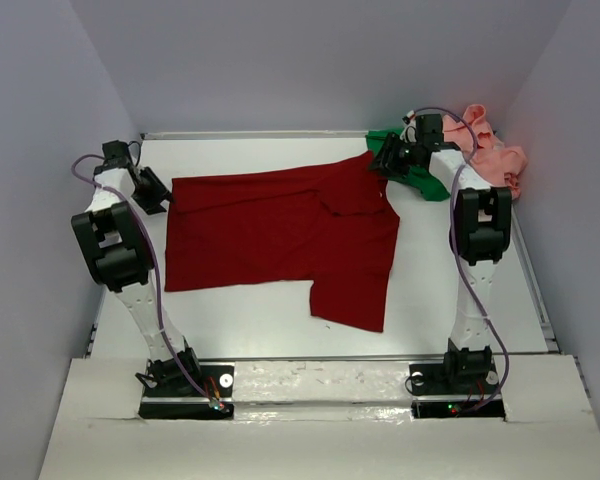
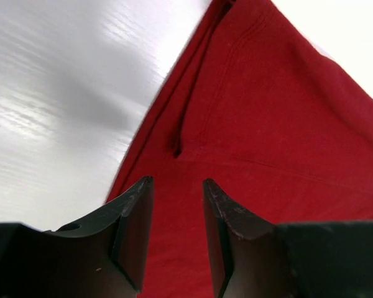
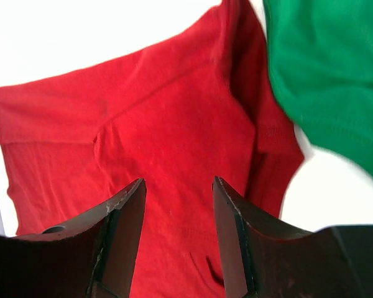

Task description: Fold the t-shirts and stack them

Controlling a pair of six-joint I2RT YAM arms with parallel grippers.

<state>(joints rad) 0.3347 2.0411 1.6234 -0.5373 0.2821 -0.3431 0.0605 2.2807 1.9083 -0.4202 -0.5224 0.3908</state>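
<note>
The left gripper [image 2: 177, 181] and right gripper [image 3: 178, 180] are half open, holding nothing. Pinch only the edges of the red shirt [image 1: 270, 225], not the green shirt [image 3: 329, 68].

Dark red cloth t-shirt [image 1: 280, 235] spread mostly flat on white table [image 1: 280, 335]. Left gripper [image 1: 152, 192] at its left edge, right gripper [image 1: 388, 155] at its far right corner. Crumpled bright green t-shirt [image 1: 425, 180] and salmon pink t-shirt [image 1: 495, 155] bunched far right
</note>
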